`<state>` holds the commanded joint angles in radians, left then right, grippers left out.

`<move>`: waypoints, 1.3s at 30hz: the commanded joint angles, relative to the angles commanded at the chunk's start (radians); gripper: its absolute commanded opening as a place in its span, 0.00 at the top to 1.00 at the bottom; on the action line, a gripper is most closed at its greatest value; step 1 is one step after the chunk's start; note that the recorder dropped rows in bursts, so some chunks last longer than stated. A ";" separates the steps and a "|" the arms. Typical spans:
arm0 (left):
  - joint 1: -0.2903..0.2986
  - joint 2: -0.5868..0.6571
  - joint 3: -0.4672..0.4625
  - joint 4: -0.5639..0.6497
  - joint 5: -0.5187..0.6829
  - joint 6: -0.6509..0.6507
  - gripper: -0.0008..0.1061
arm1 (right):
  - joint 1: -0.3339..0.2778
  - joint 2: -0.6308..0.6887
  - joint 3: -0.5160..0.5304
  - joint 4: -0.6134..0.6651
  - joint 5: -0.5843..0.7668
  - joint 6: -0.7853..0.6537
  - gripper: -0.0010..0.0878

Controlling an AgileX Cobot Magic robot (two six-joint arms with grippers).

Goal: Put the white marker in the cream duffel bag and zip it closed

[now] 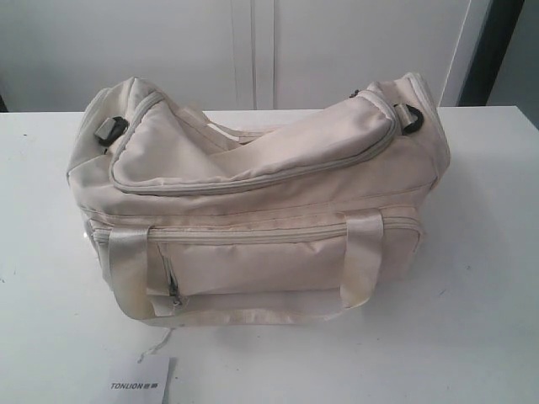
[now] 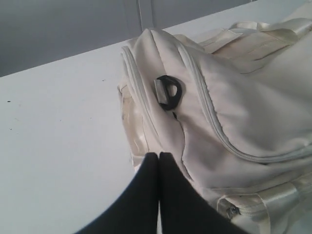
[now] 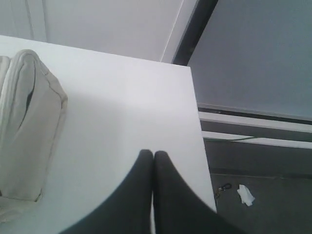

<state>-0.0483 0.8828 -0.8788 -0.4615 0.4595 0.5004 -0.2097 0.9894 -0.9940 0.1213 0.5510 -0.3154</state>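
Centrally, the large cream fabric duffel bag (image 1: 278, 143) sits on the white table (image 1: 488, 286). Its curved top zipper (image 1: 253, 180) looks closed along the front stretch that shows, and shiny cream straps (image 1: 364, 252) hang down its front. Bare tabletop lies open on both sides of the bag. A white "TONLION" card (image 1: 139, 385) lies at the near edge, just in front of the bag's left corner. The left gripper (image 2: 159, 155) has its black fingers pressed together with nothing between them, held back well short of the bag. The right gripper (image 3: 153, 153) is likewise closed and empty, held high and back, facing the bare table between the bag's other end and the table's side edge
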 joint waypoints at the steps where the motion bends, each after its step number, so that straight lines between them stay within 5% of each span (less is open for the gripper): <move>1: -0.018 -0.006 0.009 0.012 0.000 0.000 0.99 | 0.002 -0.017 0.017 0.029 -0.003 -0.011 0.99; 6: -0.073 -0.035 0.060 0.030 -0.008 0.000 0.99 | 0.037 -0.104 0.077 0.097 -0.064 -0.060 0.99; 16: -0.073 -0.118 0.134 0.029 -0.148 -0.014 0.99 | 0.120 -0.261 0.198 0.099 -0.167 -0.092 0.99; 23: -0.073 -0.203 0.207 0.021 -0.267 -0.020 0.99 | 0.122 -0.377 0.321 0.099 -0.246 -0.100 0.99; 39: -0.073 -0.363 0.371 0.021 -0.332 -0.078 0.99 | 0.122 -0.593 0.486 0.109 -0.314 -0.100 0.99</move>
<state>-0.1216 0.5195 -0.5083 -0.4402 0.1271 0.4224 -0.0877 0.3961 -0.5076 0.2299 0.2373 -0.4150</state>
